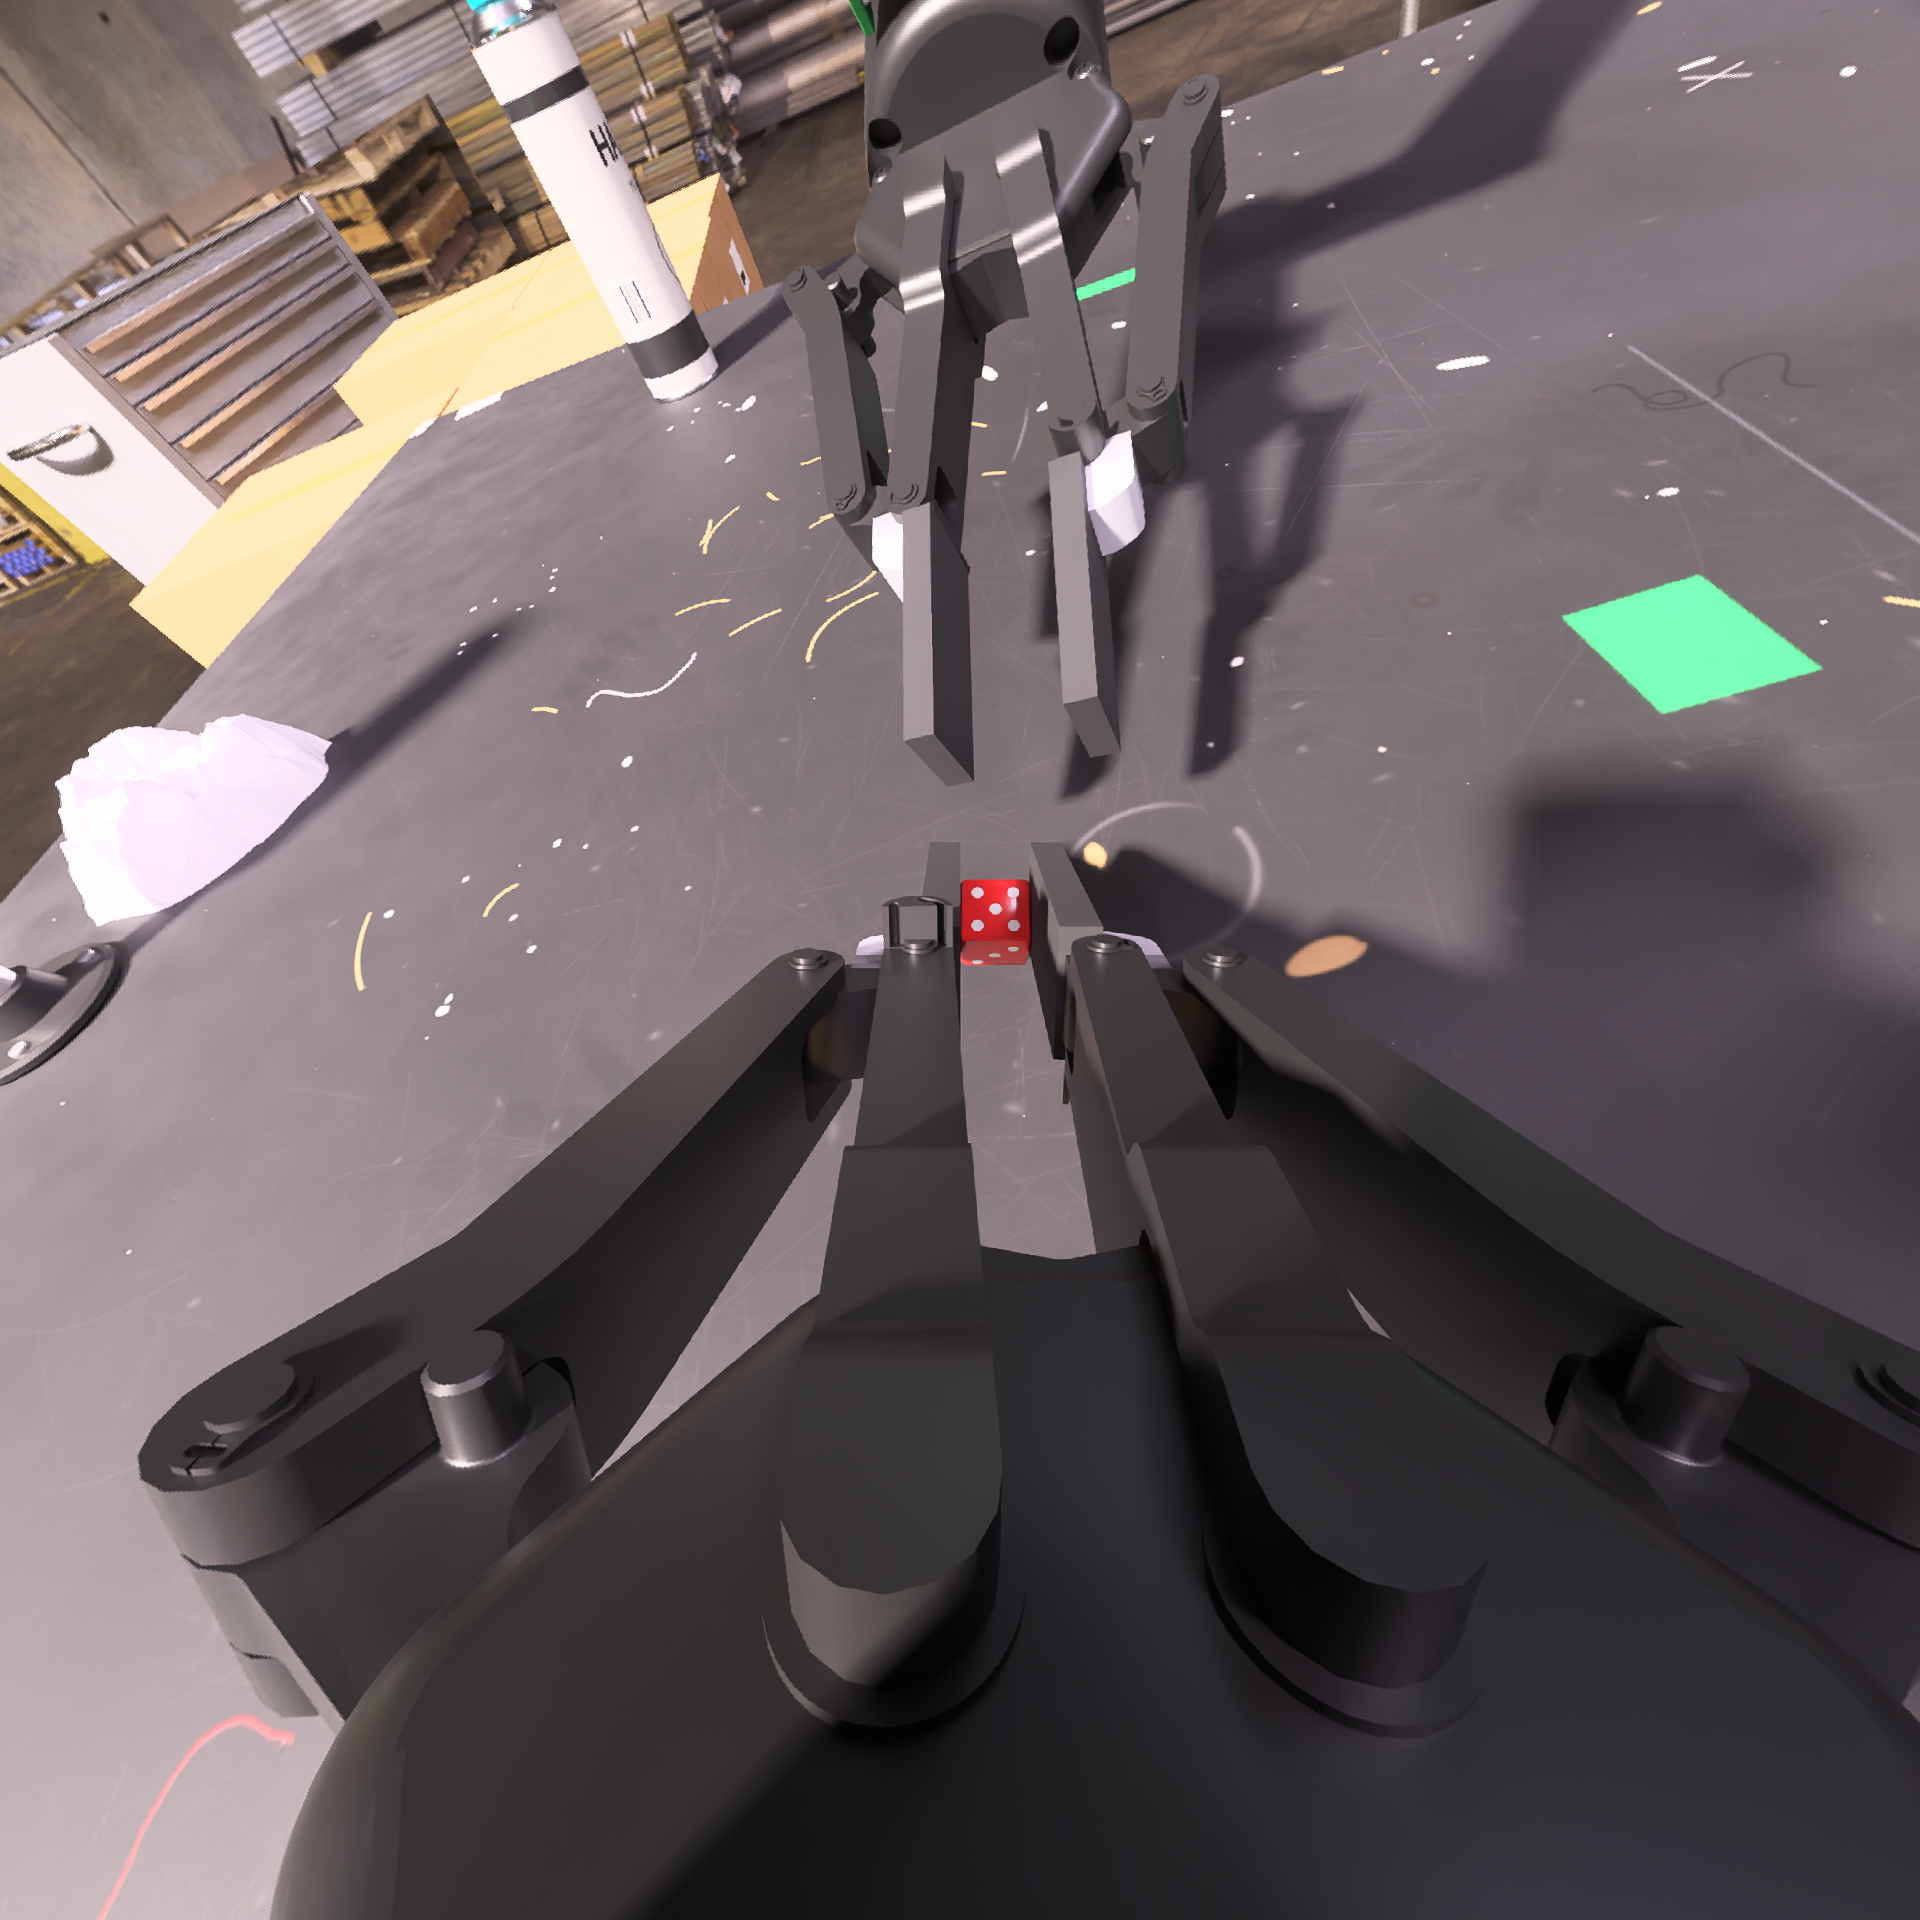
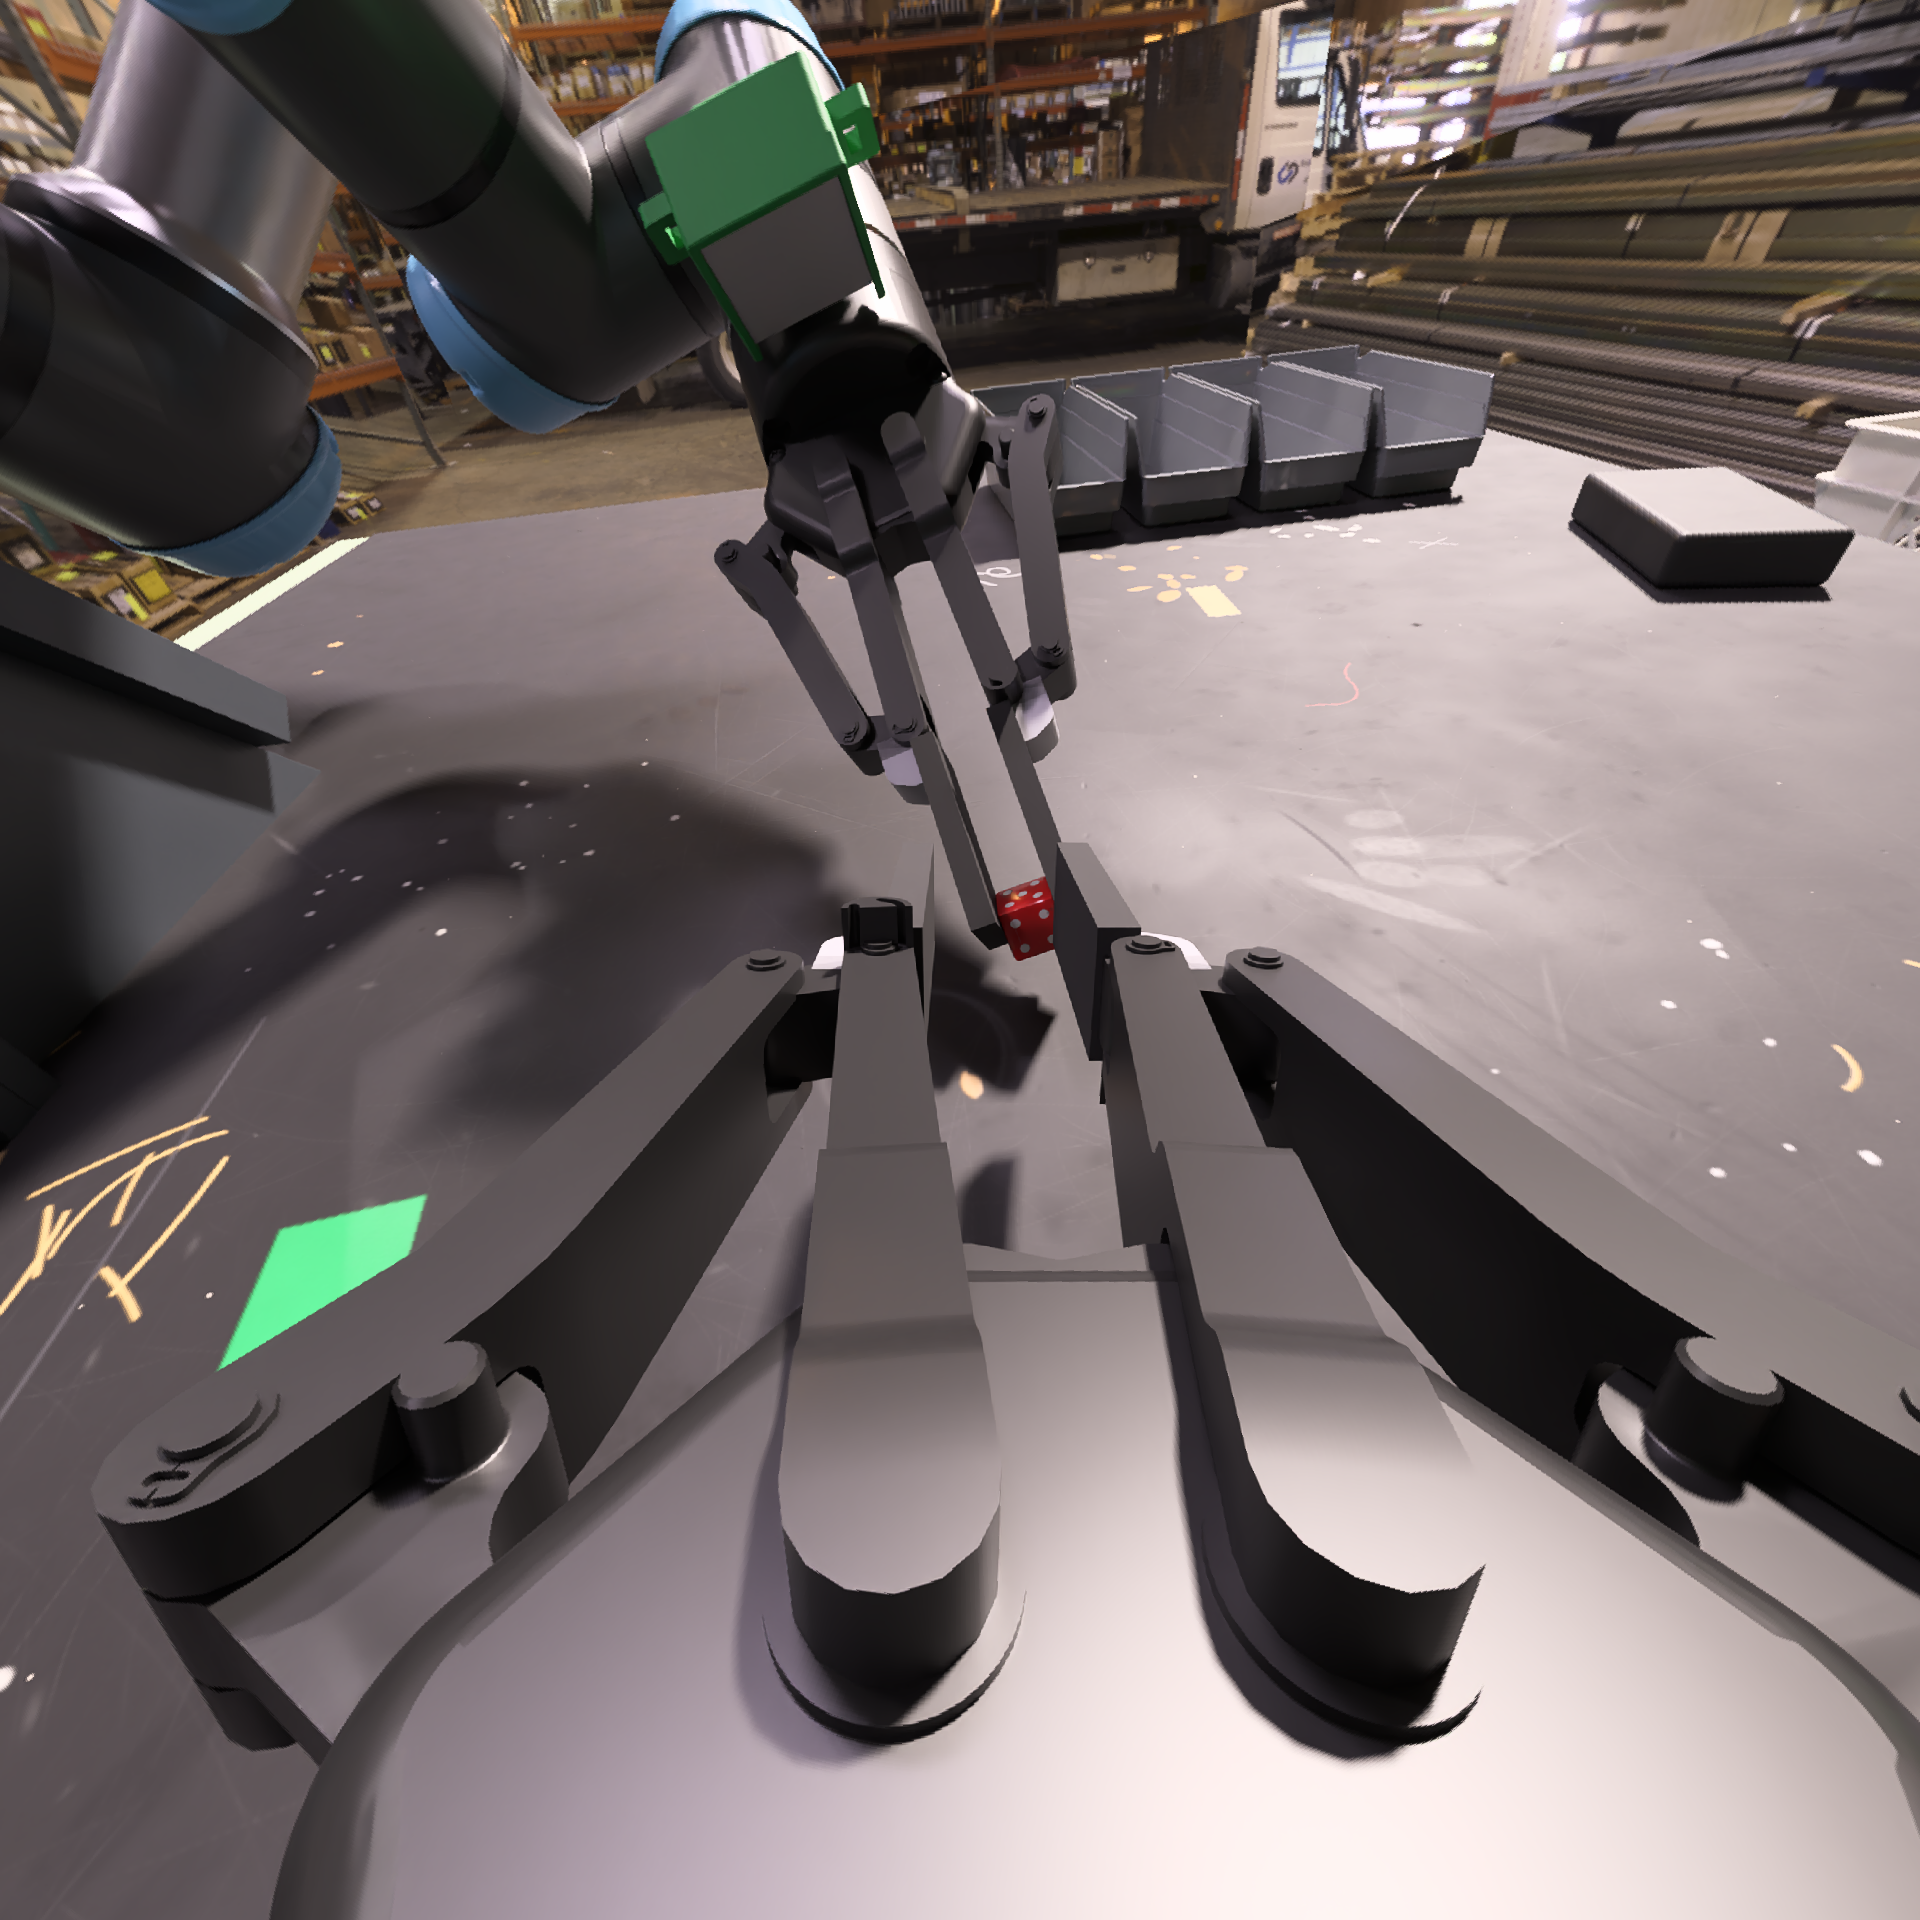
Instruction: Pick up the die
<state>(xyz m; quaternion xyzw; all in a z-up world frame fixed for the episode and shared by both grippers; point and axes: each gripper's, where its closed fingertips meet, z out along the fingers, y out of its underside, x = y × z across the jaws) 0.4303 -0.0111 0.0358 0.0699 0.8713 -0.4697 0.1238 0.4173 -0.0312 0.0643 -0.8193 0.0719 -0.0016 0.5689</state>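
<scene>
While the left pincer [image 1: 995,883] is gripping the red die [image 1: 994,909] above the tabletop [image 1: 520,1039], the right pincer [image 1: 1013,753] is hanging nearby, slightly parted and empty, and only further lifting is remaining

Item: one die [image 1: 994,909], small red cube with white pips, edges crisp. Position: held between the two fingers of my left hand [image 1: 995,883], near their tips, one flat face against each finger. Pose: square to the fingers in the left wrist view; five pips face that camera. Raised just above the dark grey worktop [image 1: 520,1039].
</scene>
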